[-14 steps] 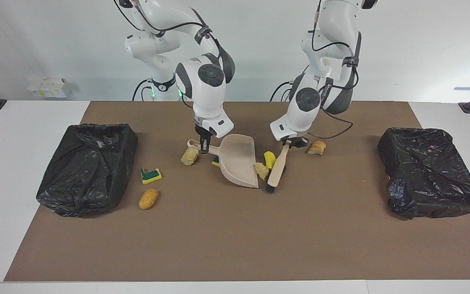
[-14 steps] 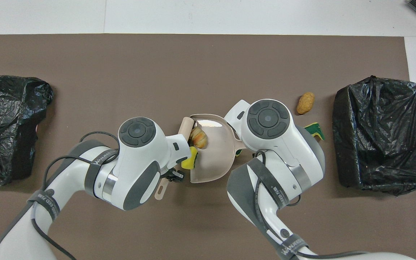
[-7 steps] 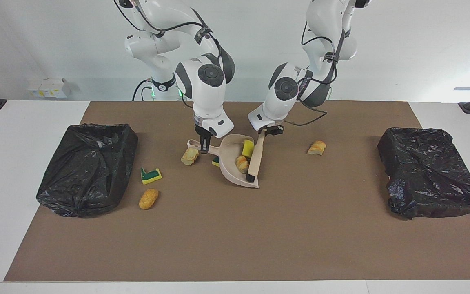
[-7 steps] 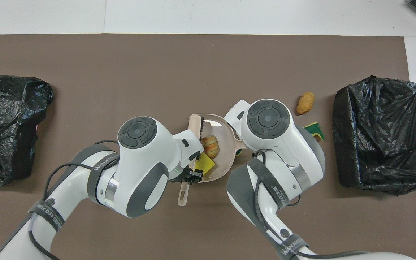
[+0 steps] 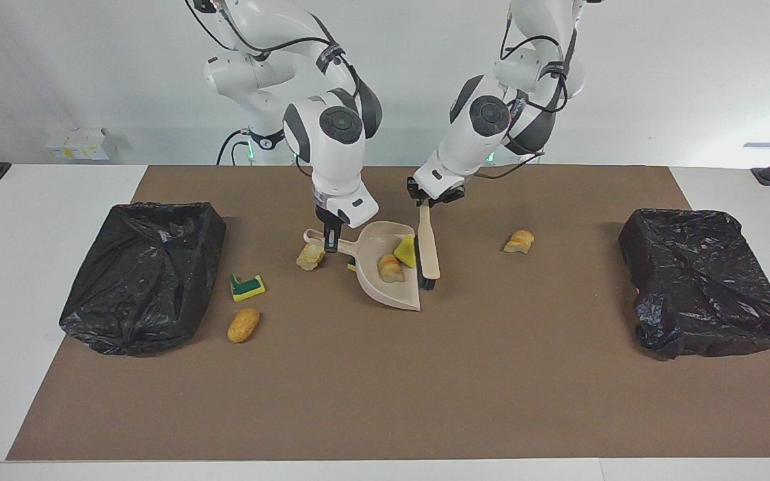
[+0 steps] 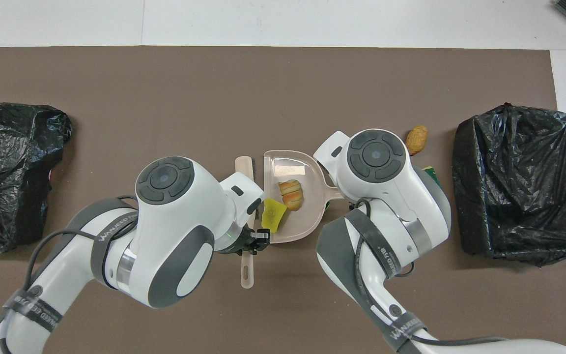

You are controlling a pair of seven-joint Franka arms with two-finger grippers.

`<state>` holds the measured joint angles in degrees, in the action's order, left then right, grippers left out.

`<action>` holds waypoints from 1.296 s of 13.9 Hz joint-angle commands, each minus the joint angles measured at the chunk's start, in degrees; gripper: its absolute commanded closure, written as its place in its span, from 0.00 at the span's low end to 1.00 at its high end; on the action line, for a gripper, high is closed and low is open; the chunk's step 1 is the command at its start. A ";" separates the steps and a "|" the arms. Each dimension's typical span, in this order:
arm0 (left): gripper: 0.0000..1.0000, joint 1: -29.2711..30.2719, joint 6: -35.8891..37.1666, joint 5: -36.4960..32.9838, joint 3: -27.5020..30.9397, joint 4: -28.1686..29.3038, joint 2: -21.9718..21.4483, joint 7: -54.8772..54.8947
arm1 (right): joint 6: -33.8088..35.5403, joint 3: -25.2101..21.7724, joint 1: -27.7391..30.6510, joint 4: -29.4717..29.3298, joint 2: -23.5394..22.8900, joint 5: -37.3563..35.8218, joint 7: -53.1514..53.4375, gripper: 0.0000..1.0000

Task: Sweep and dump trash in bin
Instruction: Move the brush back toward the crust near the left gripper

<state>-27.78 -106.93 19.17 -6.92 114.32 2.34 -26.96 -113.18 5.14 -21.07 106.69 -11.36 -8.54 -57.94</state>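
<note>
Both jaws are clamped: the left gripper (image 5: 427,198) on the brush (image 5: 428,250) handle, the right gripper (image 5: 329,230) on the dustpan (image 5: 388,288) handle. Two pieces of trash (image 5: 390,267) lie in the pan; others sit scattered on the brown mat (image 5: 425,374) between two black-lined bins (image 5: 141,277).

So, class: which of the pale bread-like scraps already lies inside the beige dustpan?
The striped tan bread chunk beside the yellow sponge wedge in the beige dustpan; the other two bread chunks lie on the brown mat.
</note>
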 commanded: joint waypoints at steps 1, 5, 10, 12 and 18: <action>1.00 4.21 6.18 0.61 0.77 1.51 -2.86 -0.55 | -1.17 0.48 0.94 0.10 -0.15 -0.16 0.63 1.00; 1.00 10.98 12.43 -3.96 0.94 5.01 -5.23 -0.55 | -1.17 0.48 0.68 0.27 -0.06 -0.07 0.64 1.00; 1.00 17.48 12.70 -10.19 0.86 14.08 -13.40 -0.55 | -1.17 0.48 0.50 0.45 0.03 -0.07 1.16 1.00; 1.00 19.86 13.41 -12.49 0.86 16.01 -15.69 -0.55 | -1.17 0.48 0.50 0.54 0.03 -0.07 1.07 1.00; 1.00 19.69 7.18 -13.63 0.42 27.96 -23.35 -0.64 | -0.37 0.48 -0.11 0.89 0.55 -0.25 1.07 1.00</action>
<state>-7.83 -96.56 6.53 -6.33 137.28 -17.18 -27.17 -113.20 5.25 -20.93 106.71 -11.36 -8.54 -57.94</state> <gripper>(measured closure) 0.740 0.687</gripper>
